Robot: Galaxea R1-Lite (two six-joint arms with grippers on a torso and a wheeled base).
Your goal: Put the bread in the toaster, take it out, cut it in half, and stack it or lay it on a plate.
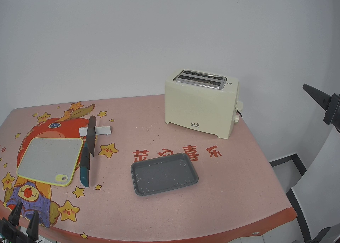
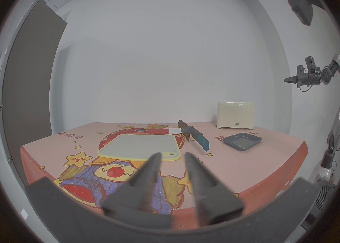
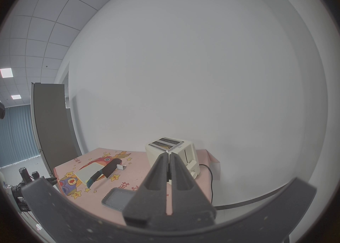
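The pink desk (image 1: pixel 226 190) bears a cartoon print of an apple figure and yellow stars, with a row of red characters across its middle. The cream two-slot toaster (image 1: pixel 200 109) stands upright at the far right of the desk and has a small dark mark low on its front. I cannot tell whether anything sits in its slots.

The right claw (image 1: pixel 317 97) is raised off the desk's right side, well apart from the toaster. Its fingers are pressed together to a point, with nothing between them (image 3: pixel 169 155).

A pale cutting board (image 1: pixel 49 160) with a yellow-green rim lies flat at the near left. The left claw (image 2: pixel 171 156) is at the desk's near left corner, its fingers spread and empty, and the board lies just beyond it.

The dark grey rectangular plate (image 1: pixel 164 173) lies between the board and the toaster, speckled with light crumbs. The knife (image 1: pixel 88 148), with a dark blade and teal handle, lies just beside the board's right edge, its blade propped on a small white rest (image 1: pixel 102 130).
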